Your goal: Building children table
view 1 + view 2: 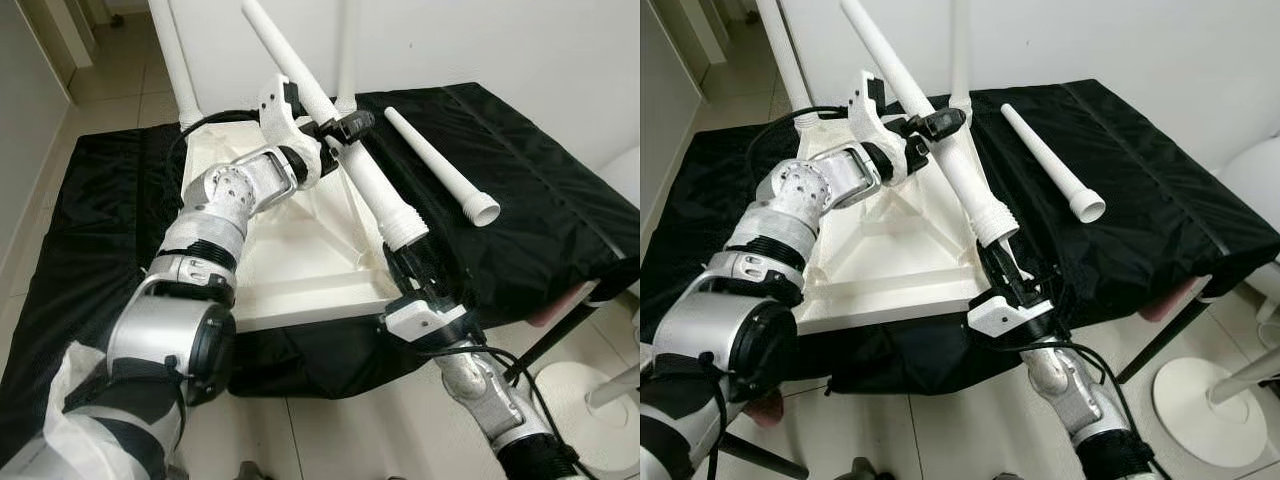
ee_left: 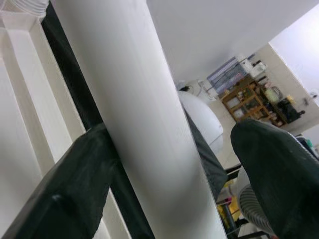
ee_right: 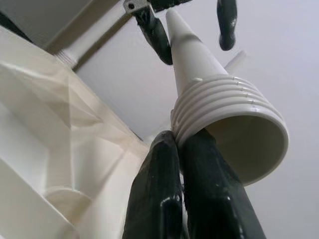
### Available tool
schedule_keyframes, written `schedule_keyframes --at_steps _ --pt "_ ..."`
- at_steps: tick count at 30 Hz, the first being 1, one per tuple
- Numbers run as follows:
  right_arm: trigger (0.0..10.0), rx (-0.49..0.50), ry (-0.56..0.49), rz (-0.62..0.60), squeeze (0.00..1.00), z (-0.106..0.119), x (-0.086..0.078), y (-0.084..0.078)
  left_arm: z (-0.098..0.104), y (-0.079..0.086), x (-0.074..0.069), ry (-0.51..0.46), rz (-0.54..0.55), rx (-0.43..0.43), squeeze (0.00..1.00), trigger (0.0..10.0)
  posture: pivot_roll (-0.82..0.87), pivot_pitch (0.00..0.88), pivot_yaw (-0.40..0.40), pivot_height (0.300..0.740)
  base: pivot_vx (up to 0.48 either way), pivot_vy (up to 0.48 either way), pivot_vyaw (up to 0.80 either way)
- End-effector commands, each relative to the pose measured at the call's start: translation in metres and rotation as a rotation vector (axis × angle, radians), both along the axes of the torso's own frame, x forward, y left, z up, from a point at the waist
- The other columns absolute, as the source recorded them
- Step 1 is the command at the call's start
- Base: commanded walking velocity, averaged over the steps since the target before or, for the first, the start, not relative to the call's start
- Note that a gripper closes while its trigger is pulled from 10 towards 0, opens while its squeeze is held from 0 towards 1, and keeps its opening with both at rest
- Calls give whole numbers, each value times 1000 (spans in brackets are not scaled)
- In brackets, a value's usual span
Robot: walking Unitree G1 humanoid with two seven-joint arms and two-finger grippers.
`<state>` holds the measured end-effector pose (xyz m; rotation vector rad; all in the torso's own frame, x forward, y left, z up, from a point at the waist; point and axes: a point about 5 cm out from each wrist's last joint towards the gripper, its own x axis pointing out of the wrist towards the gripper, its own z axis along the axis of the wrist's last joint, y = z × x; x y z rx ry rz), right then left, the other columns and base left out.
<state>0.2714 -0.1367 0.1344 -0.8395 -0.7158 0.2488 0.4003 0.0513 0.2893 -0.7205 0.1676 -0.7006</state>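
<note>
A white table top (image 1: 300, 250) lies upside down on a black cloth (image 1: 520, 200). Two white legs (image 1: 175, 60) (image 1: 347, 50) stand upright at its far corners. A third leg (image 1: 365, 180) hangs tilted over the near right corner, ribbed end (image 1: 405, 232) downward. My left gripper (image 1: 340, 128) is open around its middle, with one finger (image 2: 84, 164) touching it and the other finger (image 2: 274, 174) apart. My right gripper (image 1: 405, 262) sits just under the ribbed end (image 3: 224, 114), shut, with its fingertips (image 3: 164, 149) against the ribs. A fourth leg (image 1: 440, 165) lies loose on the cloth to the right.
The cloth-covered surface ends just in front of the table top, with pale floor below. A white round base (image 1: 575, 400) and a white seat edge (image 1: 625, 165) stand to the right. A wall rises behind.
</note>
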Motion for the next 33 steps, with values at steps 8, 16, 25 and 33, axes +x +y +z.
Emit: schedule_keyframes --at_steps 8,16,25,33 --pt "10000 -117 -18 -20 0 -19 -3 -2 26 6 -2 -176 -172 -125 0 0 -62 14 81 740 0 0 0" --pt "10000 -197 -126 2 0 -15 -1 3 21 2 -2 -149 -202 -123 0 0 -61 20 79 740 0 0 0" --pt "10000 -162 -182 22 851 -11 -3 2 22 6 2 -128 -182 -138 0 0 -60 25 83 740 0 0 0" --pt "10000 48 -177 -38 1000 -12 -12 -2 27 20 8 -85 -108 -208 0 6863 -60 32 95 740 0 0 0"
